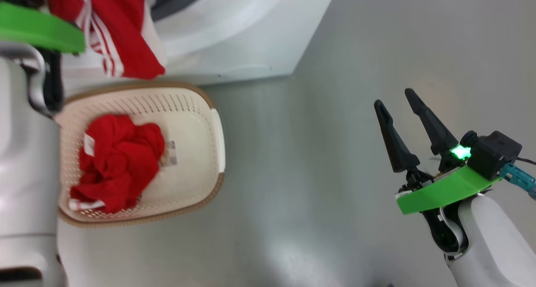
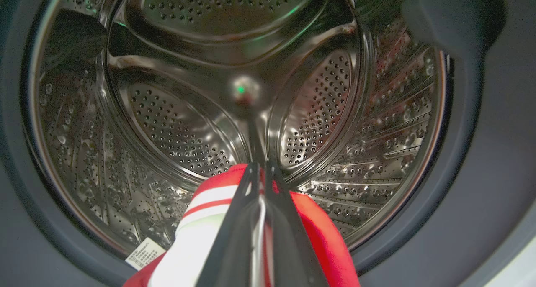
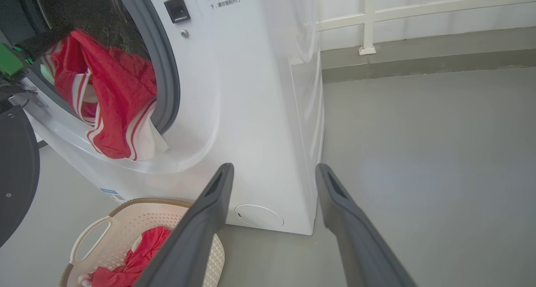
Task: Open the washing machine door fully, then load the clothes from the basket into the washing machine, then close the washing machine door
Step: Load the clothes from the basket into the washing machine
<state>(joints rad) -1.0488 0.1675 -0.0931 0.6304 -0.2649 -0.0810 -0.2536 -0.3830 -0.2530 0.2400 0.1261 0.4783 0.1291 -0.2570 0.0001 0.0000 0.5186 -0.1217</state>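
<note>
Where gripped, clothes (image 3: 113, 98) hang (lengthwise) — down.

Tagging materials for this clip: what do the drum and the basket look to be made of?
Drum: likely stainless steel, glossy; it mirrors light and is punched with small holes. Basket: probably moulded plastic, matte cream, slotted walls, with a brown woven-look rim.

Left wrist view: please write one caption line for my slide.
Left gripper, shut on a red striped garment, points into the perforated steel drum.
</note>
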